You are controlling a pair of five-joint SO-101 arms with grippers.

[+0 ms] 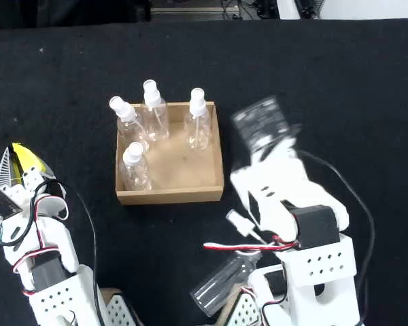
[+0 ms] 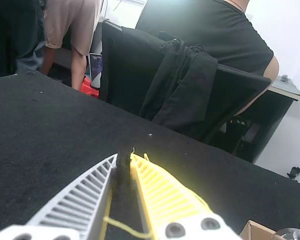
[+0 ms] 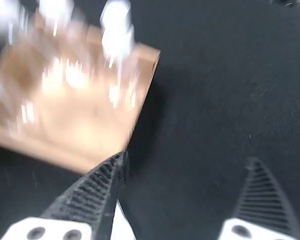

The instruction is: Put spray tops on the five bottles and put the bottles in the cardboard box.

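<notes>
So, four bottles (image 1: 197, 125) stand upright in the cardboard box (image 1: 170, 197), each one already capped: three along the far side, one in the near left corner. The fifth bottle (image 1: 221, 284) lies on its side on the black table (image 1: 326, 81), right by my right arm's base. A loose spray top (image 1: 241, 221) lies near it, between that bottle and the box. My right pincer (image 3: 187, 159) is spread wide with nothing in it, hanging over the table just beside the box's right wall. My left pincer (image 2: 125, 157) is pressed together, empty, well off to the left of the box.
</notes>
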